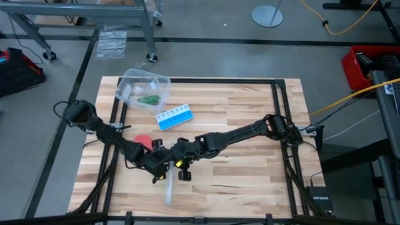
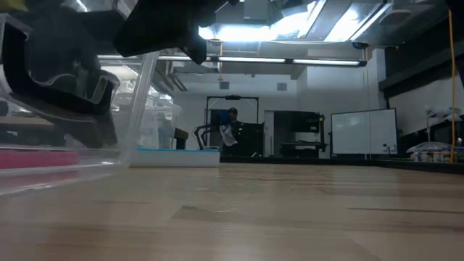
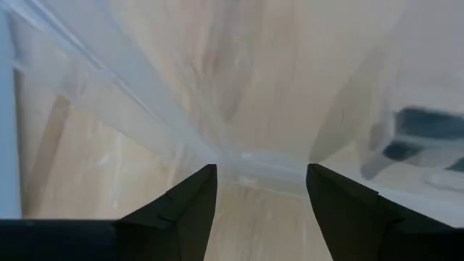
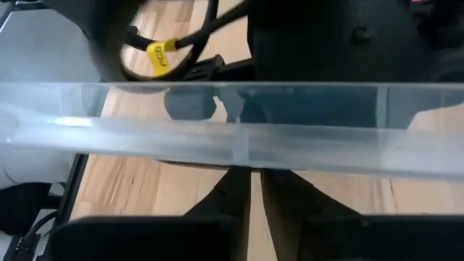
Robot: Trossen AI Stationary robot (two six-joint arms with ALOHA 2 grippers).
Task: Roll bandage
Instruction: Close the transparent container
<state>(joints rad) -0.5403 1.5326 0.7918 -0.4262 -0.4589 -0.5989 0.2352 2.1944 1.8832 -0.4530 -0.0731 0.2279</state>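
Left gripper (image 3: pixel 261 168) open over a clear lid (image 1: pixel 169 187), right gripper (image 4: pixel 254 177) looks pinched shut on the lid's edge
Both arms meet mid-table toward the near side, and as far as we can tell they're busy with the lid, not the bandage (image 1: pixel 149 99). That sits as a small dark green bundle inside the clear tub (image 1: pixel 128 78) at the far left, beyond the pill box (image 1: pixel 174 117) and red disc (image 1: pixel 142 139). We'd expect it to be light, floppy cloth that bunches and slips, nothing fragile, so we reckon you pinch a loose end or fold and keep it taut
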